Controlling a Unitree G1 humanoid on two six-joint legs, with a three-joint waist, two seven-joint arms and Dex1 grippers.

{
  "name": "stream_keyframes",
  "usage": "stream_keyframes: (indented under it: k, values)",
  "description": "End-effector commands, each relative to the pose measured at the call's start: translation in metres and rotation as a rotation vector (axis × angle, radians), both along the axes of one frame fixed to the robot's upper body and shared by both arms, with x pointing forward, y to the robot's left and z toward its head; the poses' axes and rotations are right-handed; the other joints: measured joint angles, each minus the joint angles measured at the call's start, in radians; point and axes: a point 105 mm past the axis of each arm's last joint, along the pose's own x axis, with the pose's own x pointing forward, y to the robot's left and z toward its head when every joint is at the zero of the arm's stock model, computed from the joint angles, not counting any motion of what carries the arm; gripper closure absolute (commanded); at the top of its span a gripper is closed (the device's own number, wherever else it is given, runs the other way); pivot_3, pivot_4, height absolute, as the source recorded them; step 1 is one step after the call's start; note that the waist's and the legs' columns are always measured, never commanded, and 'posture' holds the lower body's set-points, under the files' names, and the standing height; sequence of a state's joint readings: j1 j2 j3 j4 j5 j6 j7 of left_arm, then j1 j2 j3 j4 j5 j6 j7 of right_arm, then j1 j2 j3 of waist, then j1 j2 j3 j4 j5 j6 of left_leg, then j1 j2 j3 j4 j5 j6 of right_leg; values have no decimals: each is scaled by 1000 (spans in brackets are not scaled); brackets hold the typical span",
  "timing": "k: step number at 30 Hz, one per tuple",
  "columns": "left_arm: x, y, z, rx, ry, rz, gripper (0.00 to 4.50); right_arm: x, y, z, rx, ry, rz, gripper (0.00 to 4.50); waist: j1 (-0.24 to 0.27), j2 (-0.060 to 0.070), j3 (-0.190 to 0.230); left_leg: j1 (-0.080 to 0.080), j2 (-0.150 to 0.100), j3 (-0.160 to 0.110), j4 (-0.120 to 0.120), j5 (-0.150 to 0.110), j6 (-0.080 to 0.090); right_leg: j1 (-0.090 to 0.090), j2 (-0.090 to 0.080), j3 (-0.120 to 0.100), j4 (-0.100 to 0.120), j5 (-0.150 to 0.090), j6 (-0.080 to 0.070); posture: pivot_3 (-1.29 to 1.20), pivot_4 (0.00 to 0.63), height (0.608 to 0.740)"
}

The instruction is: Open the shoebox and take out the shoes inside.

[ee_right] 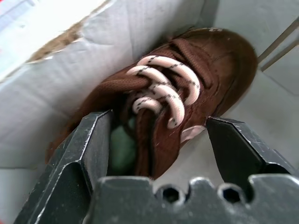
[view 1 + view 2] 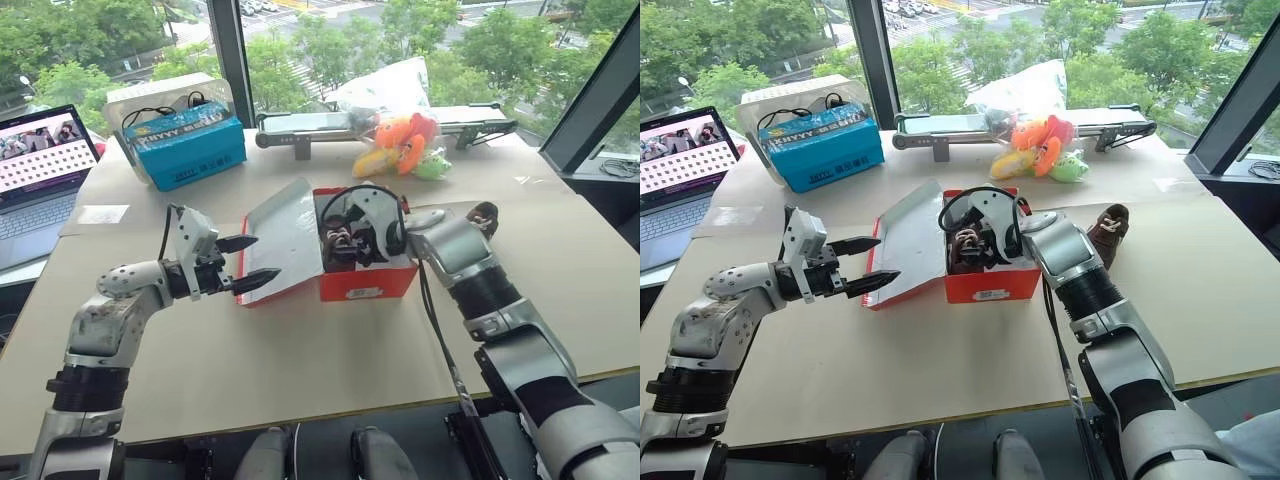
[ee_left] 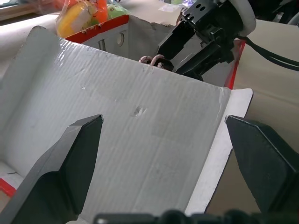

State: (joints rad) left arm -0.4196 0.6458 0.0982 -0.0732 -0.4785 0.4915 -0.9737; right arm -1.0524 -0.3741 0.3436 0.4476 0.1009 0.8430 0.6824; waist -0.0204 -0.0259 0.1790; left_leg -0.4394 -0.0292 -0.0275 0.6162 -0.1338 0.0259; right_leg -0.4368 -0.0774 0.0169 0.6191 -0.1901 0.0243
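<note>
The counter is covered in tan board. On it stands the red shoebox, lid swung back to the robot's left, showing its pale grey-white corrugated inside. The left tool hangs just beside the lid's edge, its black fingers spread wide and holding nothing. The right tool reaches down into the box, fingers spread on either side of a brown shoe with pinkish-white laces; whether they touch it I cannot tell. The second brown shoe lies on the counter just beyond the right forearm, outside the box.
</note>
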Motion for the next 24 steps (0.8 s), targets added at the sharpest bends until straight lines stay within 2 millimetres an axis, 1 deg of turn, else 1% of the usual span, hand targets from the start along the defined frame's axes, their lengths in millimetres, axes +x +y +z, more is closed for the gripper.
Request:
stream_keyframes:
  k: [1, 2, 3, 5, 6, 10, 16, 17, 20, 23, 24]
  values:
    - [-4, 2, 13, -4, -45, -6, 0, 9, -2, 7, -7, -51, -11, 1028, 1, 0, 0, 0, 0, 0, 0, 0, 0, 0, 0, 0, 0, 0, 0, 0, 150, 740]
    - [-4, 2, 13, -4, -45, -5, 0, 9, 0, 8, 1, -52, -10, 1299, 0, 0, 0, 0, 0, 0, 0, 0, 0, 0, 0, 0, 0, 0, 0, 0, 150, 740]
    - [-5, 2, 13, -4, -44, -5, 0, 9, 2, 10, 12, -53, -6, 1457, 0, 0, 0, 0, 0, 0, 0, 0, 0, 0, 0, 0, 0, 0, 0, 0, 150, 740]
    - [-4, 2, 13, -5, -44, -3, 0, 7, 5, 13, 24, -55, 2, 2063, 0, 0, 0, 0, 0, 0, 0, 0, 0, 0, 0, 0, 1, 0, 0, 0, 150, 740]
    - [-4, 2, 13, -5, -44, -2, 0, 7, 6, 14, 27, -56, 4, 2445, 0, 0, 0, 0, 0, 0, 0, 0, 0, 0, 0, 0, 2, 0, 0, 0, 150, 740]
    - [-3, 1, 13, -6, -45, -4, 0, 5, 8, 17, 37, -60, 2, 3746, -1, 0, 0, 1, 0, 0, 0, 0, 0, -1, 0, 0, 4, 0, 0, 0, 150, 740]
    - [-1, -1, 13, -8, -48, -10, 0, 4, 7, 28, 66, -79, -16, 3746, -4, 0, 0, 1, 0, 0, 0, 0, 0, -2, 0, 1, 6, 0, -1, 0, 150, 740]
    - [-1, -1, 13, -9, -48, -12, 0, 4, 4, 34, 76, -92, -30, 3746, -4, 0, 0, 1, 0, 0, 0, 0, 0, -2, 0, 1, 6, 0, -1, 0, 150, 740]
    - [0, -2, 13, -11, -49, -15, 0, 0, -7, 63, 116, -151, -73, 3746, -2, 0, 0, 1, -1, 0, 0, 0, 0, -2, 0, 1, 6, 0, -1, 0, 150, 740]
    - [0, -3, 12, -14, -49, -19, 0, -8, -14, 82, 140, -188, -98, 3746, 2, 0, 0, 1, -1, -1, 0, 0, 0, -2, 0, 1, 6, 0, -1, 0, 150, 740]
    - [0, -3, 12, -14, -48, -19, 0, -11, -16, 85, 145, -193, -101, 3746, 3, 0, 0, 1, -1, -1, 0, 0, 0, -2, 0, 1, 6, 0, -1, 0, 150, 740]
